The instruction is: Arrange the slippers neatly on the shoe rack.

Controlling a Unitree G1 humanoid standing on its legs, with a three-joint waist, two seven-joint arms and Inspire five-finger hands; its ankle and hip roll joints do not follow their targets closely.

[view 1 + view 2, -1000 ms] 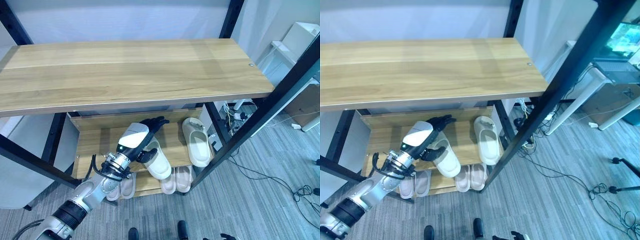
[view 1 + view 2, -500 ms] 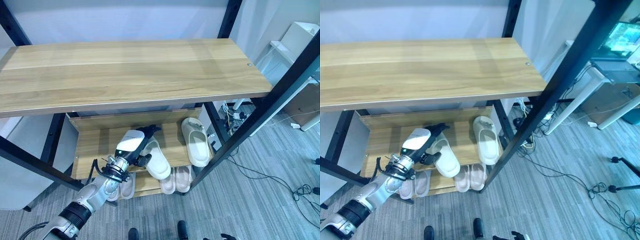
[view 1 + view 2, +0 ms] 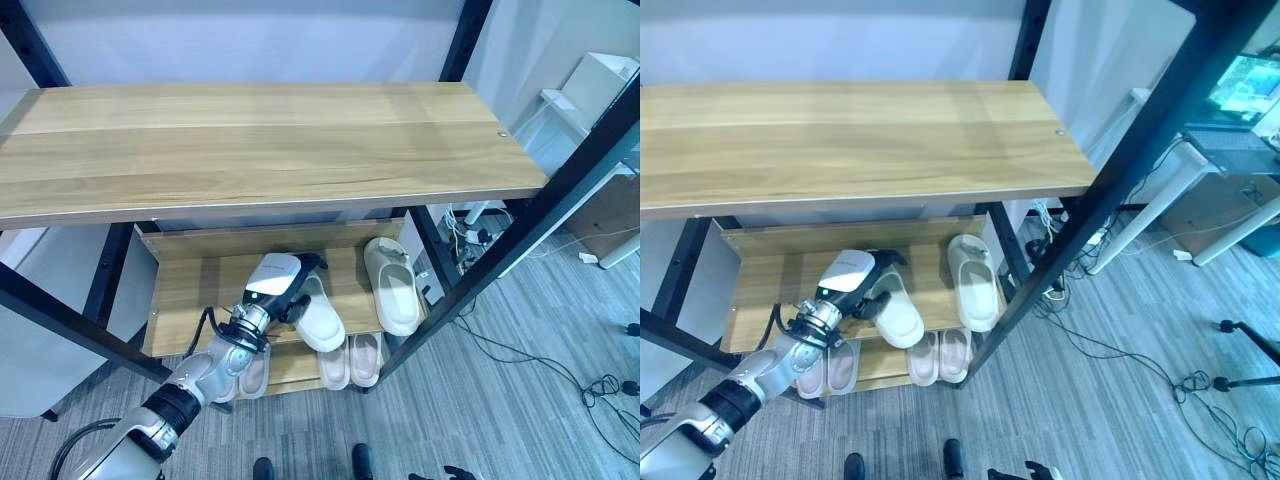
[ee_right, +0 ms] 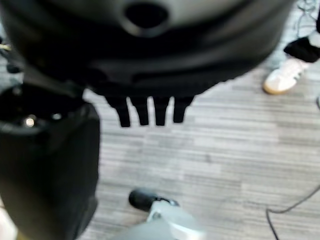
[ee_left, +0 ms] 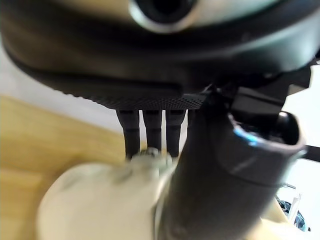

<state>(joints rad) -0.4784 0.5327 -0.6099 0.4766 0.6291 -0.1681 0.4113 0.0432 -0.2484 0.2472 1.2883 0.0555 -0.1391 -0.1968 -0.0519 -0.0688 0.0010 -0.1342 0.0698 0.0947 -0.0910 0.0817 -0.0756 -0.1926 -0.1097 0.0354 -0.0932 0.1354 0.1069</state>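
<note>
Two cream foam slide slippers sit on the middle wooden shelf (image 3: 195,285) of the black-framed shoe rack (image 3: 462,35). One slipper (image 3: 320,318) is under the left hand (image 3: 272,283), skewed, heel hanging toward the shelf's front edge. The second slipper (image 3: 392,283) lies near it toward the right post, roughly square to the shelf and apart from the first.

Left hand state: fingers (image 5: 152,131) run straight along the slipper's far side, thumb (image 5: 220,185) next to the near side, closing, but the slipper is not yet pinched between them. The closing hand spans the strap, which I judge will give enough control to swing the slipper parallel to its mate. It isn't aligned yet, so the step in hand looks like rotate and slide back.

Count on the lowest shelf: two pairs of pale pink slippers, one pair (image 3: 352,360) side by side in front, the other pair (image 3: 247,372) partly behind the left arm. Six slippers in all.

Right hand (image 4: 145,107) hangs idle over the grey plank floor (image 4: 235,150), fingers straight, holding nothing. A person's white shoe (image 4: 283,79) is on the floor near it.

Wide light wooden top shelf (image 3: 260,140) is bare.
</note>
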